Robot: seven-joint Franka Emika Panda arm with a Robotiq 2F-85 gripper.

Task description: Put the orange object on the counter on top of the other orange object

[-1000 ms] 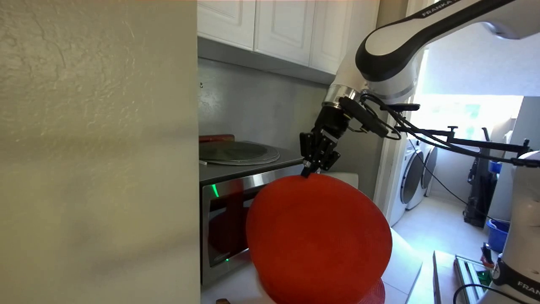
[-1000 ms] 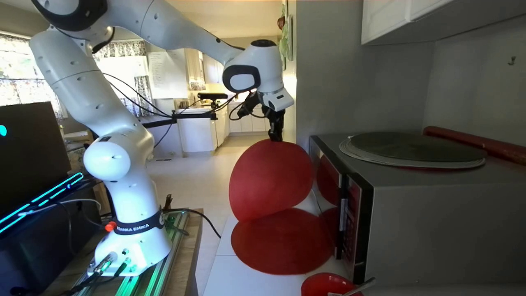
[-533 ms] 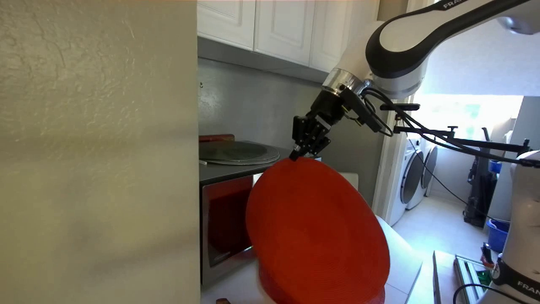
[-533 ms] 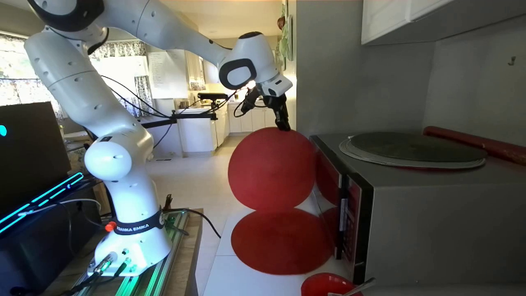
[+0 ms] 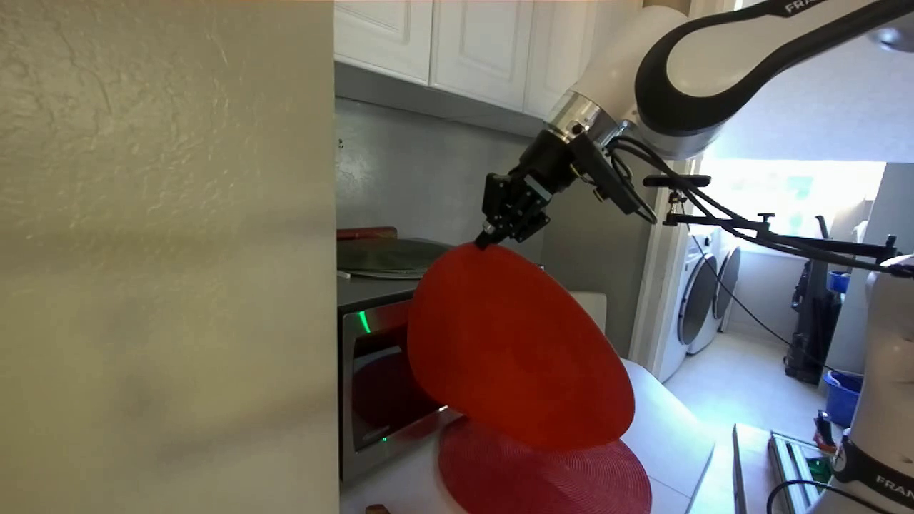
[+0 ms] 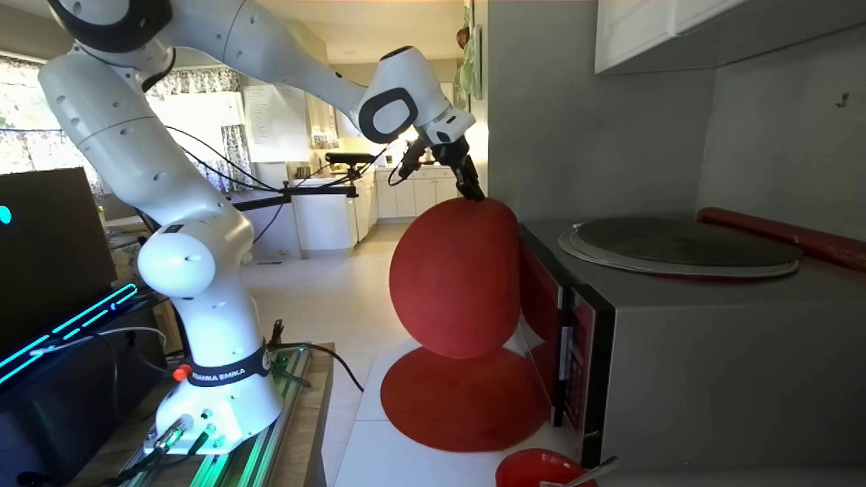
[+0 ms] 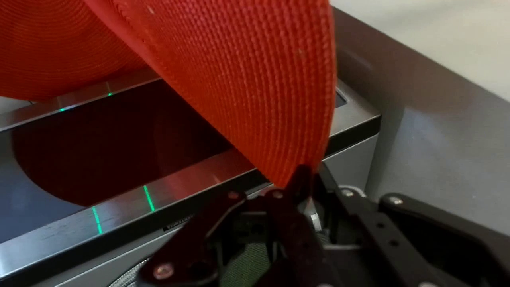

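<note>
Counter (image 6: 379, 460) | upper disc (image 5: 521, 350) in tool (image 7: 311, 177), partly hiding lower disc (image 5: 553, 477) | contact unclear

in an exterior view the held mat (image 5: 514, 350) covers the upper rim of the other mat (image 5: 550, 475), whose bottom runs off the frame. a wall (image 5: 164, 257) at the left hides one end of the oven (image 5: 382, 385), and a brown tip (image 5: 377, 510) at the bottom shows too little to name. in an exterior view the bowl (image 6: 531, 467) is cut off at the bottom. in the wrist view the gripper (image 7: 312, 175) hides part of the held mat's rim, and the oven's label (image 7: 178, 223) is too blurred to read.
</note>
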